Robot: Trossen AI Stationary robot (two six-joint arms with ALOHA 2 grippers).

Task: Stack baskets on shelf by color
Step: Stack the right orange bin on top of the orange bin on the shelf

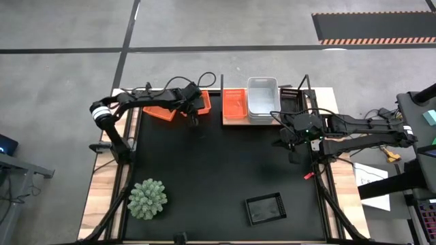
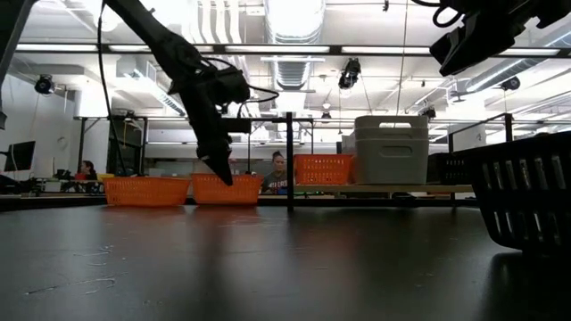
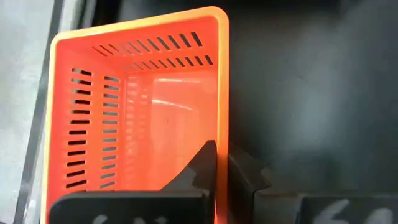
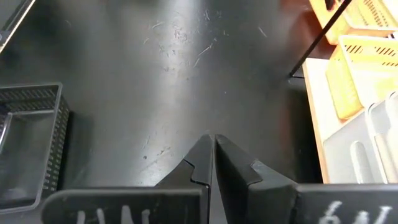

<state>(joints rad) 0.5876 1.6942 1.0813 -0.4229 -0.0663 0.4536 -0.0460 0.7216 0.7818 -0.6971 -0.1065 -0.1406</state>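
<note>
Your left gripper [image 3: 221, 177] is clamped on the side wall of an orange basket [image 3: 143, 112]: in the left wrist view one finger sits inside the wall, the other outside, pinched tight on the rim. From overhead, that gripper [image 1: 193, 109] and its orange basket [image 1: 197, 102] sit just left of the shelf [image 1: 327, 102], near the far edge of the black mat [image 1: 225, 170]. A second orange basket [image 1: 158, 111] lies beside it, farther from the shelf. In the low view both orange baskets [image 2: 147, 190] [image 2: 227, 189] rest on the mat.

On the shelf you have, from its left end: an orange basket [image 1: 234, 104], a white basket [image 1: 262, 96] touching it, then a black basket [image 1: 289, 100] at the far-right part. In the low view the white basket [image 2: 391, 149] stands taller than its orange neighbour [image 2: 324, 168].

Your right gripper [image 1: 294, 143] hangs above the mat just in front of the shelf's right end, fingers pressed together with nothing between them; the right wrist view shows the fingertips [image 4: 205, 158] meeting over bare mat.

One more black basket [image 1: 265, 208] sits well away from the shelf, near the mat's front edge. A green spiky plant [image 1: 148, 199] stands at the front left, also well apart from the shelf.
</note>
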